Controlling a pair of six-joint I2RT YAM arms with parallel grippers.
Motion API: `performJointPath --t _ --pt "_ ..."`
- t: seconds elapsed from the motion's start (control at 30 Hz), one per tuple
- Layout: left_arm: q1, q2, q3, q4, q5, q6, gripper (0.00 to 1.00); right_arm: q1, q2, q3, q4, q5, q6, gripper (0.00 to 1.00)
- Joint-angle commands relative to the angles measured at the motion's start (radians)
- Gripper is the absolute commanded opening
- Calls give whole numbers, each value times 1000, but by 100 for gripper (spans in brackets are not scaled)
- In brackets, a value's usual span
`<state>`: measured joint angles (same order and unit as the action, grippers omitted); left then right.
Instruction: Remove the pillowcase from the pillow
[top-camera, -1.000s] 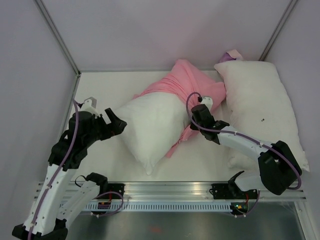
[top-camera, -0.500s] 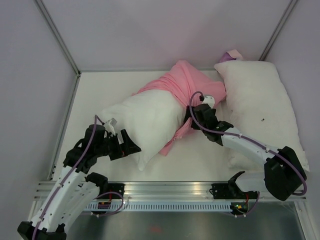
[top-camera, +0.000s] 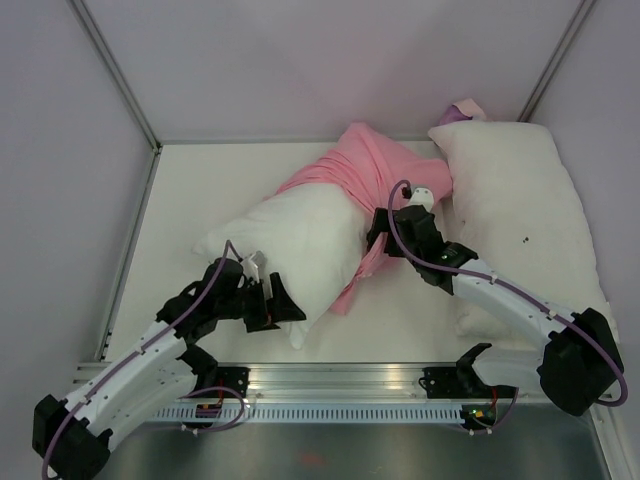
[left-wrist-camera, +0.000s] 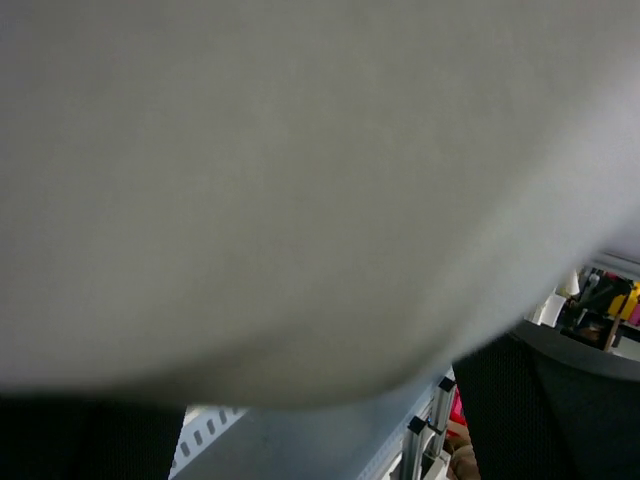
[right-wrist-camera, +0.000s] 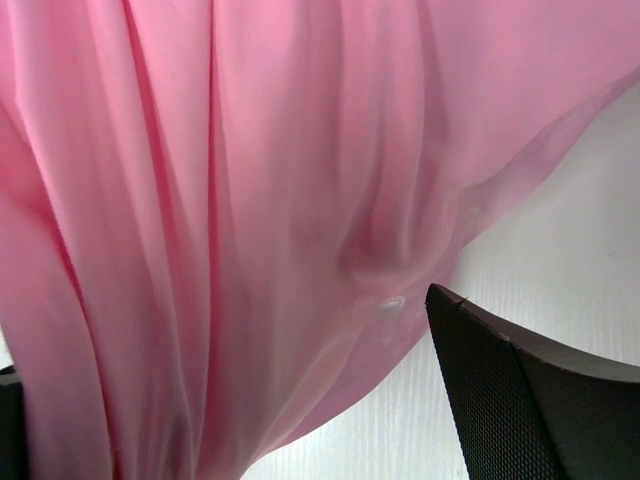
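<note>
The white pillow (top-camera: 290, 245) lies slantwise mid-table, its far end still inside the bunched pink pillowcase (top-camera: 375, 170). My left gripper (top-camera: 287, 310) is open at the pillow's near corner. In the left wrist view the blurred pillow (left-wrist-camera: 300, 180) fills the frame above the gripper (left-wrist-camera: 320, 440), whose dark fingers (left-wrist-camera: 545, 410) stand wide apart. My right gripper (top-camera: 380, 232) is open at the pillowcase's hanging edge. In the right wrist view pink pillowcase folds (right-wrist-camera: 220, 230) hang between the spread jaws of that gripper (right-wrist-camera: 250, 430), with one finger (right-wrist-camera: 545, 400) at the lower right.
A second white pillow with small dark specks (top-camera: 520, 210) lies along the right side, with a purple scrap (top-camera: 460, 108) behind it. Walls close in the table at left, back and right. The metal rail (top-camera: 340, 385) runs along the near edge.
My left arm swung down and right to the pillow's near corner. My right gripper opened, let go of the pink fabric and rose slightly. The pillow's near end moved a little.
</note>
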<state>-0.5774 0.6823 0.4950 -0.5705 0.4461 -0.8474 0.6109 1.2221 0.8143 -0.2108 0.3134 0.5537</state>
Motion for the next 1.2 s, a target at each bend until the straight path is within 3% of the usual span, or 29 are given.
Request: performJointPath --t 0.0,0.2,0.3,0.33,0.4,0.43,0.6,0.77,1.17 --pt "-50 69 -41 266 -10 -120 100 3 -21 45 28 -60 17 98" --pt "-67 137 -73 428 -15 -154 96 4 -6 51 33 -177 14 98" --pt "-67 134 -84 532 2 -180 63 4 22 65 21 -209 -15 98" --pt "-67 134 -84 564 3 -186 45 6 33 71 18 -217 -35 98" --pt "-67 138 -75 602 14 -194 25 13 37 91 8 -212 -54 98" --pt "-67 140 -67 598 19 -194 3 16 30 100 4 -206 -64 98" --pt "-67 142 -36 594 9 -199 2 73 -24 218 -50 -94 -159 98" --pt "-67 106 0 621 -12 -199 2 75 -50 255 -113 -128 -141 98" --pt "-65 166 290 525 -46 -139 2 75 -205 65 -99 -126 -86 98"
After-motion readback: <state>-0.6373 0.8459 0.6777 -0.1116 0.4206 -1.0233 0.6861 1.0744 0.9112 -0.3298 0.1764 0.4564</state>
